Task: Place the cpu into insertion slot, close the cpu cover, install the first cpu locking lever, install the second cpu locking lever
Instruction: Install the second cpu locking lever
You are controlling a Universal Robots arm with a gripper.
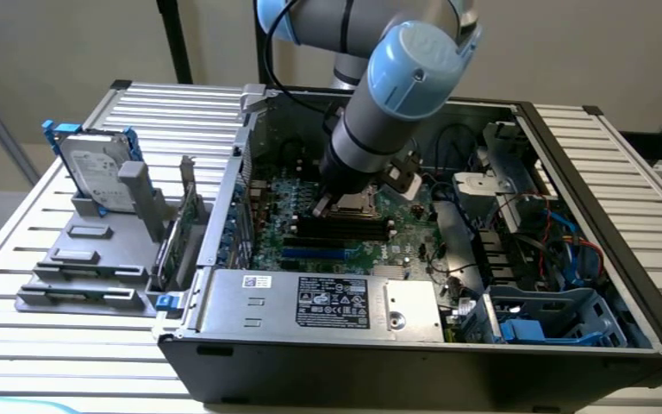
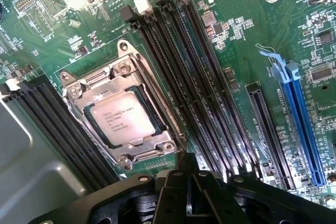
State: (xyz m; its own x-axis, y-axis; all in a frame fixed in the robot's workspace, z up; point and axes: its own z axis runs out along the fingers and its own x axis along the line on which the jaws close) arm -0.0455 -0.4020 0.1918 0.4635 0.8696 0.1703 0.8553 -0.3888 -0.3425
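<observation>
Gripper fingers are closed tight with nothing in them, just past the four o'clock corner of the insertion slot. From the wrist, the cpu sits flat in that slot with the cpu cover shut around it. From outside, the arm reaches down into the computer case and hides part of the slot.

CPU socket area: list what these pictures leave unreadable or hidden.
- Exterior view: the arm's wrist covers part of the insertion slot.
- Wrist view: the print on the cpu is too small to read.
- Wrist view: the cpu cover lies over the chip, but whether either locking lever is latched cannot be told.
- Wrist view: the gripper is cut off by the picture's edge; its fingertips are in frame.
</observation>
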